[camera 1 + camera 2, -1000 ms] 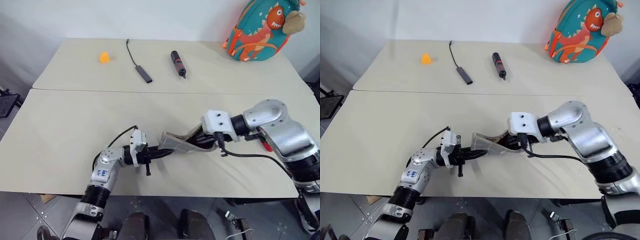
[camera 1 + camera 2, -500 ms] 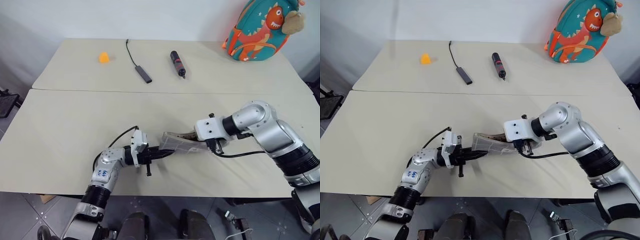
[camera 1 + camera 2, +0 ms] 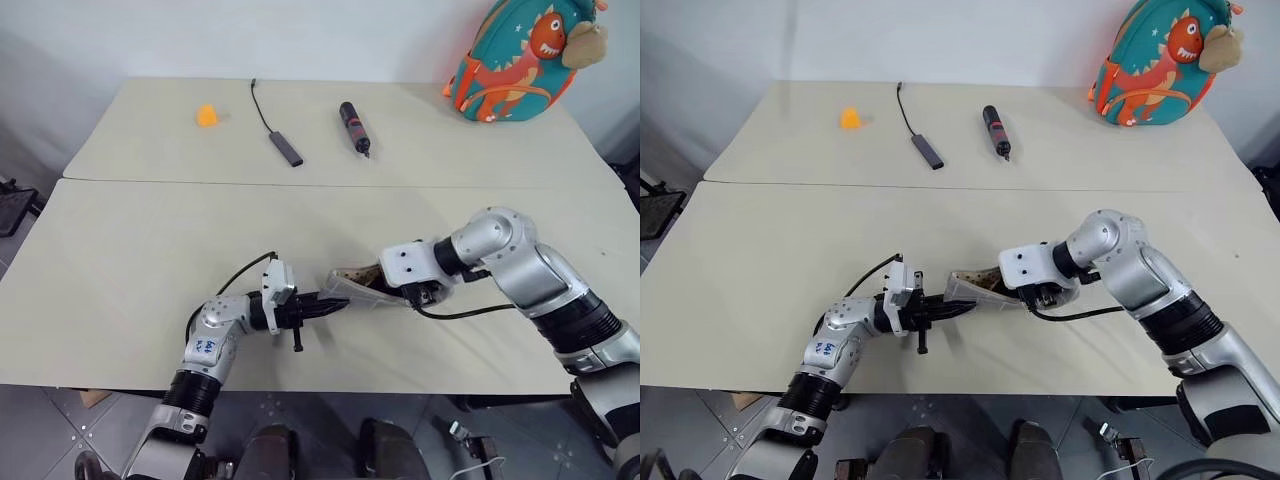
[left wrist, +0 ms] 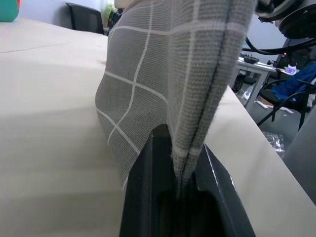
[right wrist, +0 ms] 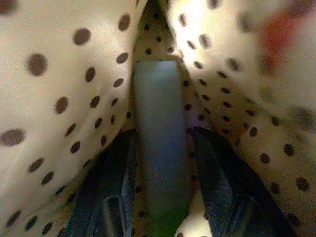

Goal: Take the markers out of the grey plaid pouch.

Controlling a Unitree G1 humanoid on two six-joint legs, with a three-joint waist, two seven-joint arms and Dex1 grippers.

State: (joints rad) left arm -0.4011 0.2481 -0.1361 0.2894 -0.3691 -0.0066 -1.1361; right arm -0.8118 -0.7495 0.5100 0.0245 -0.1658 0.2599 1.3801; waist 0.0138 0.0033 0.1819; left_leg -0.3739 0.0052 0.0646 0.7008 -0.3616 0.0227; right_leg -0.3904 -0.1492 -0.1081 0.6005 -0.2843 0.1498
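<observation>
My left gripper [image 3: 325, 303] pinches the flat grey plaid fabric pouch [image 3: 355, 290] steady so my right gripper [image 5: 163, 197], part-open, straddles a pale cylindrical marker [image 5: 160, 143] inside.

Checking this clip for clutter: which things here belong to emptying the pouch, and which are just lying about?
In use:
- grey plaid pouch, pinched by the left gripper
- marker inside the pouch's dotted lining, between the right gripper fingers

Lying about, on the far table:
- orange object
- black cable
- black and red tool
- dinosaur backpack
</observation>
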